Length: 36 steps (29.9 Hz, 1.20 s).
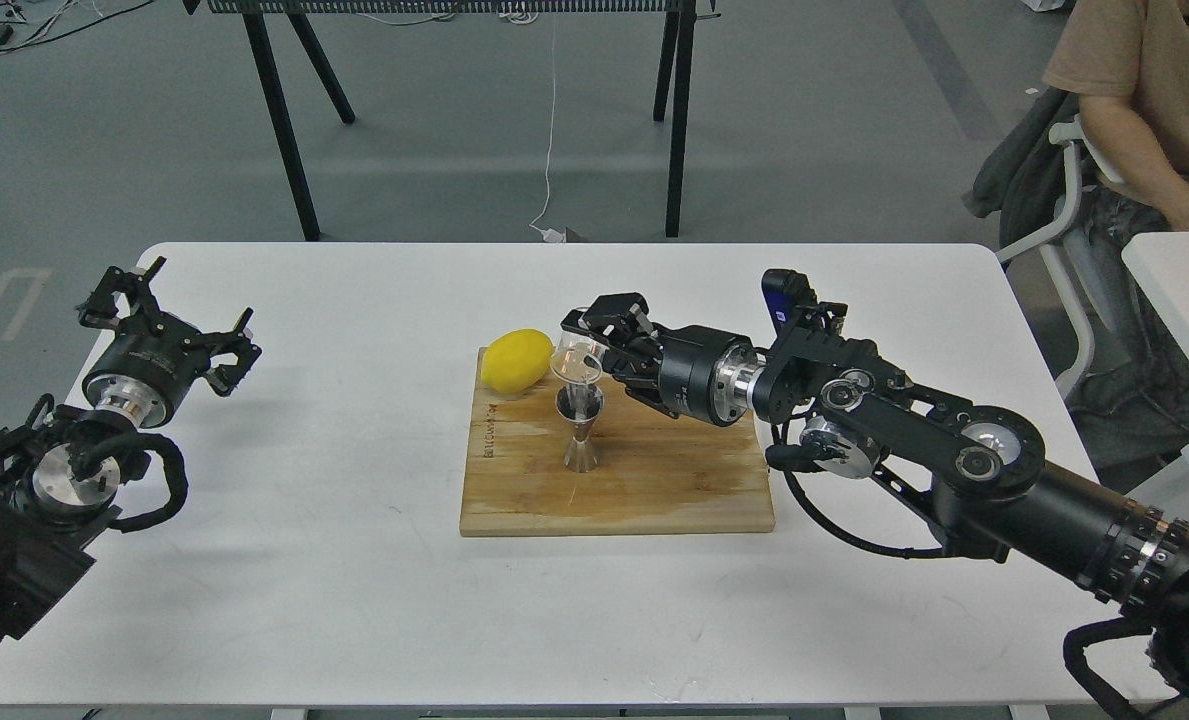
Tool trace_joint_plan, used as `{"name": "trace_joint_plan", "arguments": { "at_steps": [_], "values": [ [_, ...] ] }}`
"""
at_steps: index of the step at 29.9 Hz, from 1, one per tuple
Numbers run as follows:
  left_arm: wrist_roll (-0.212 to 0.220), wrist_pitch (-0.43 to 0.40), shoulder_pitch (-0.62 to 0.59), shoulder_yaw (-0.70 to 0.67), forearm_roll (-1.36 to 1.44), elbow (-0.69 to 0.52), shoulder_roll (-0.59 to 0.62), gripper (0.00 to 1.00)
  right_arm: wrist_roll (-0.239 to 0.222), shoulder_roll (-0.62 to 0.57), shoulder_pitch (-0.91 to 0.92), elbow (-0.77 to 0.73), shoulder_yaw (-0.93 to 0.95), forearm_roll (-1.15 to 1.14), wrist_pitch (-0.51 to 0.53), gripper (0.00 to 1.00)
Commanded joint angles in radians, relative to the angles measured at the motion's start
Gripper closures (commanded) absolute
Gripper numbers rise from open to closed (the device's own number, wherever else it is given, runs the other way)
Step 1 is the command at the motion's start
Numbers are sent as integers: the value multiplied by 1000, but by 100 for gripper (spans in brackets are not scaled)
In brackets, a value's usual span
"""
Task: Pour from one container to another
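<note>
The steel hourglass jigger (580, 430) stands upright on the wooden board (654, 490), near its middle. Just above the jigger's top cone hangs the clear glass cup (576, 360), tipped on its side with its rim facing left and down. My right gripper (594, 345) is shut on the cup, reaching in from the right. My left gripper (166, 318) is open and empty, far off above the table's left edge.
A yellow lemon (516, 359) lies at the board's back left corner, close to the cup. The white table (304, 560) carries the board. A person sits on a chair (1074, 200) beyond the table's right end.
</note>
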Motion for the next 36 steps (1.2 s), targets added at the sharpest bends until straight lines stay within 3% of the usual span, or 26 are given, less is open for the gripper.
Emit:
{"name": "trace_joint_plan", "arguments": {
  "at_steps": [1, 12, 18, 26, 36],
  "values": [
    [0, 0, 0, 0, 0, 0, 1, 0, 0, 1, -46, 13, 85, 62, 0, 62],
    [0, 0, 0, -1, 0, 0, -1, 0, 52, 32, -359, 119, 586, 484, 39, 63],
    [0, 0, 2, -1, 0, 0, -1, 0, 113, 46, -540, 130, 769, 748, 112, 63],
    [-5, 0, 17, -3, 0, 0, -10, 0, 184, 47, -680, 52, 823, 1038, 128, 63],
    [-5, 0, 26, -3, -2, 0, -12, 0, 202, 52, -683, -99, 820, 1153, 91, 64]
  ]
}}
